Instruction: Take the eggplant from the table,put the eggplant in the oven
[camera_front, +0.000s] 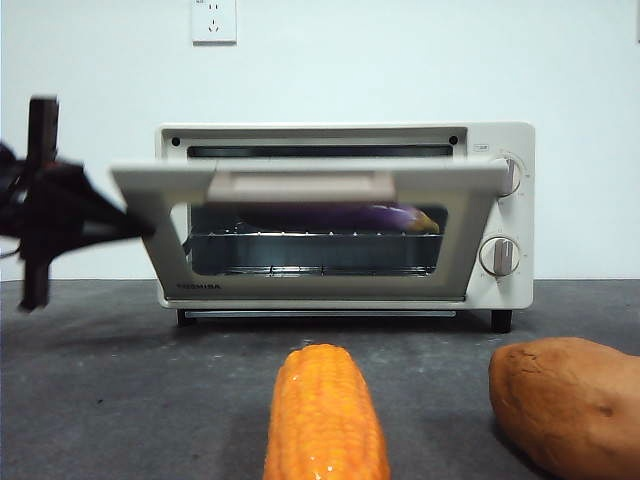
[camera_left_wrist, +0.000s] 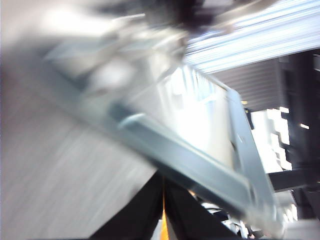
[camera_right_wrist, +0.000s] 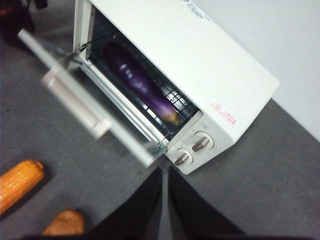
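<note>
Eggplant (camera_front: 375, 216) is already on the wire rack (camera_front: 310, 240) inside the oven (camera_right_wrist: 200, 65), so the placing looks done. Only the door (camera_front: 310, 185) is left: it's half open. My left gripper (camera_front: 60, 215) sits at the door's edge, jaws pressed together, gripping nothing I can see. My right gripper (camera_right_wrist: 165, 200) hangs above the table (camera_right_wrist: 260, 175), clenched and empty. Corn (camera_front: 325, 415) and sweet potato (camera_front: 570, 405) lie out front, untouched.

eggplant (camera_right_wrist: 141, 82): glossy purple, lengthwise on oven rack, ahead of right jaws
oven (camera_right_wrist: 200, 60): cream, door half-open on grey table (camera_right_wrist: 280, 170)
</note>
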